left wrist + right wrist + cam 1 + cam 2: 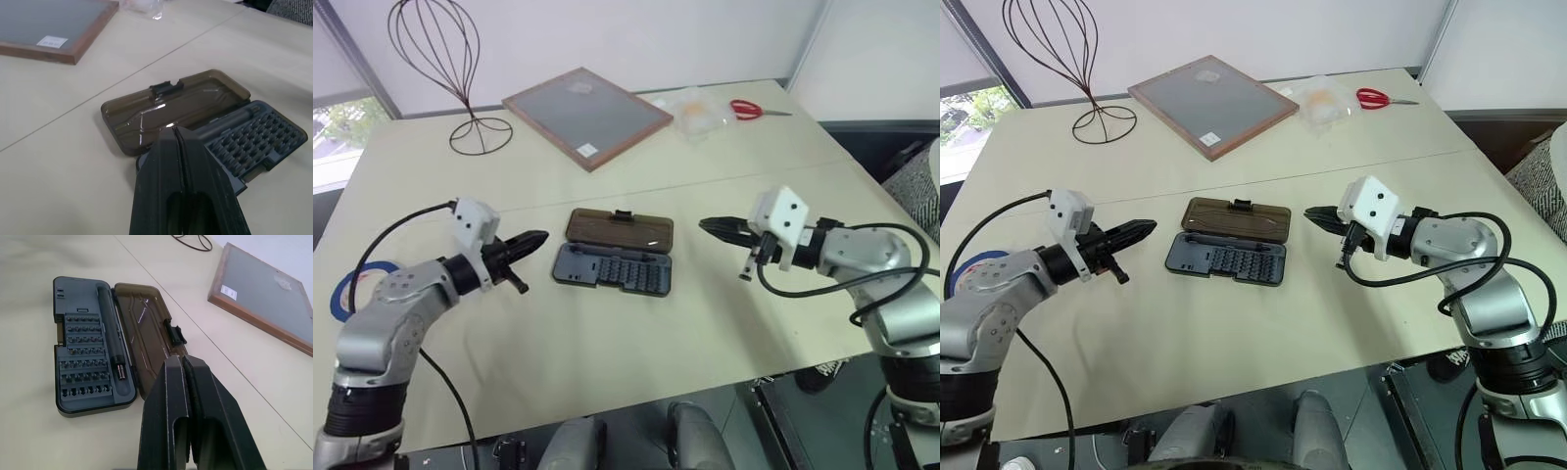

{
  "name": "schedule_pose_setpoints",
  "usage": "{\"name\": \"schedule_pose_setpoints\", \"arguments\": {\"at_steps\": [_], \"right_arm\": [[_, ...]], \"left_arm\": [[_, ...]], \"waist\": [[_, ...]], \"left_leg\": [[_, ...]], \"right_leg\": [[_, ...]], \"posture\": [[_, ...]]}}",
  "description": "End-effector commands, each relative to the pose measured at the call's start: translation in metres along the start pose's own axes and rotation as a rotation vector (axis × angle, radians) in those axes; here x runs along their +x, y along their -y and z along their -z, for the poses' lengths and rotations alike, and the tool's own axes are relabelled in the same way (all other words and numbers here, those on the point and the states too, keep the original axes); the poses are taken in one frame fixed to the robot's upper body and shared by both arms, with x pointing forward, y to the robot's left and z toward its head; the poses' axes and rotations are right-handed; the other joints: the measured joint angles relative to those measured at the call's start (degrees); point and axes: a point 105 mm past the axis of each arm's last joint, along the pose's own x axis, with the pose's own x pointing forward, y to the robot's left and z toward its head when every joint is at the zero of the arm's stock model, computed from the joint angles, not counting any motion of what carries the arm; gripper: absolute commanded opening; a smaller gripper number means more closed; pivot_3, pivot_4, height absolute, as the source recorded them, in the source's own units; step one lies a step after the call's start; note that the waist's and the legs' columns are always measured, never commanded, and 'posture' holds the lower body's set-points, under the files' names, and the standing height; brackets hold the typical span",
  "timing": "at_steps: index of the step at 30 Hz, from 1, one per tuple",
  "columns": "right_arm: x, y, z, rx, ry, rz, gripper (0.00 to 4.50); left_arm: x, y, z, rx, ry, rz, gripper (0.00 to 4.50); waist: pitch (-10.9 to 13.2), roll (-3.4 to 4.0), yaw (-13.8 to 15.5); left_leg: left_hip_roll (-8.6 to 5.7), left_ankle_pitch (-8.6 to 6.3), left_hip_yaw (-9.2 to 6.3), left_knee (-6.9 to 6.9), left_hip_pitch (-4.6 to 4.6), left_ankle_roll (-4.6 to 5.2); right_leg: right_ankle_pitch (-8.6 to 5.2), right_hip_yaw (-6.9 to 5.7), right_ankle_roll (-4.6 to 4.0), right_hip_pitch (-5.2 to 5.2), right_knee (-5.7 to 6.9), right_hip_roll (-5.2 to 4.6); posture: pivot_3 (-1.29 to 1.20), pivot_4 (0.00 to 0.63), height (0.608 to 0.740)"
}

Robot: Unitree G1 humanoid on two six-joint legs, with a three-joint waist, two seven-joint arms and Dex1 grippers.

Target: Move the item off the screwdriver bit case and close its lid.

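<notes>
The screwdriver bit case (614,267) lies open at the middle of the bench (607,362), between the two hands and apart from both. The left hand (536,239) hovers just off the case's left end, fingers pressed together and empty, pointing toward it. The right hand (710,227) hovers off the case's right end, likewise closed and holding nothing, tips aimed at the lid (620,228). The lid lies flat, folded back on the far side of the tray, its black latch clip (175,331) on the outer long edge. The grey-blue tray holds rows of small bits (84,355) and, along the hinge side, a dark screwdriver handle (110,339). Nothing rests on the case. Farther back lies a wood-framed grey board (586,115).
</notes>
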Motion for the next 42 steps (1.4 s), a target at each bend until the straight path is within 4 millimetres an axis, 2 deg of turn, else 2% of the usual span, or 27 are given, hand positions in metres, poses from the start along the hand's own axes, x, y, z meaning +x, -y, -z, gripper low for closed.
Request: {"name": "schedule_pose_setpoints", "arguments": {"at_steps": [1,3,6,9,15,22,28,34,42], "right_arm": [[0.000,0.008,-0.003,0.032,0.027,0.041,0.57],[0.003,0.011,0.001,0.052,0.018,0.056,1.38],[0.010,0.013,0.006,0.055,0.007,0.058,2.96],[0.027,0.018,0.009,0.060,-0.009,0.065,4.45],[0.074,0.034,0.012,0.149,-0.039,0.056,4.45],[0.117,0.045,0.023,0.075,-0.152,0.025,4.45],[0.137,0.047,0.021,0.060,-0.160,-0.021,4.45],[0.146,0.049,0.019,0.064,-0.159,-0.033,4.45],[0.149,0.047,0.027,0.087,-0.177,-0.021,4.45]], "left_arm": [[0.003,0.006,-0.010,0.034,0.027,0.023,0.00],[0.005,0.006,-0.011,0.034,0.029,0.023,0.00],[0.007,0.006,-0.011,0.036,0.030,0.024,0.00],[0.013,0.007,-0.012,0.038,0.033,0.034,0.00],[0.025,0.018,-0.001,0.018,-0.017,0.136,0.00],[0.030,0.020,0.020,0.034,-0.083,0.188,0.00],[0.033,0.017,0.021,0.053,-0.073,0.172,0.00],[0.033,0.016,0.019,0.060,-0.052,0.161,0.00],[0.031,-0.002,-0.012,0.021,0.072,0.054,0.00]], "waist": [[0.0,0.00,0.0],[0.0,0.00,0.0],[0.0,0.00,0.0],[0.0,0.00,-0.2],[0.0,0.00,-1.3],[0.0,0.02,-1.8],[0.0,0.04,-1.9],[0.0,0.05,-2.3],[0.0,0.06,-3.2]], "left_leg": [[0.00,0.00,0.00,0.00,0.00,0.00],[0.00,0.00,0.00,0.00,0.00,0.00],[0.00,0.00,0.01,0.00,0.00,0.00],[-0.01,0.00,0.01,-0.01,0.00,0.00],[-0.01,0.02,0.00,-0.03,-0.07,-0.03],[-0.03,0.02,0.00,-0.05,-0.12,-0.05],[-0.03,0.02,0.00,-0.07,-0.15,-0.06],[-0.02,0.03,-0.03,-0.09,-0.15,-0.09],[-0.01,0.03,-0.12,-0.09,-0.17,-0.13]], "right_leg": [[0.00,0.00,0.00,0.00,0.00,0.00],[0.00,0.00,0.00,0.00,0.00,0.00],[0.00,0.01,0.00,-0.01,0.01,0.00],[0.00,0.00,0.00,-0.03,0.01,0.00],[0.00,0.00,0.00,-0.12,0.06,0.00],[0.00,0.00,0.00,-0.22,0.07,0.00],[0.01,0.00,0.01,-0.26,0.07,0.00],[0.01,-0.01,0.01,-0.27,0.09,0.00],[0.01,-0.05,0.01,-0.30,0.14,-0.01]], "posture": [[0.00,0.150,0.740],[0.00,0.150,0.740],[0.00,0.150,0.740],[0.00,0.150,0.740],[0.00,0.150,0.740],[0.00,0.150,0.740],[0.00,0.150,0.740],[0.00,0.150,0.740],[0.00,0.150,0.740]]}}
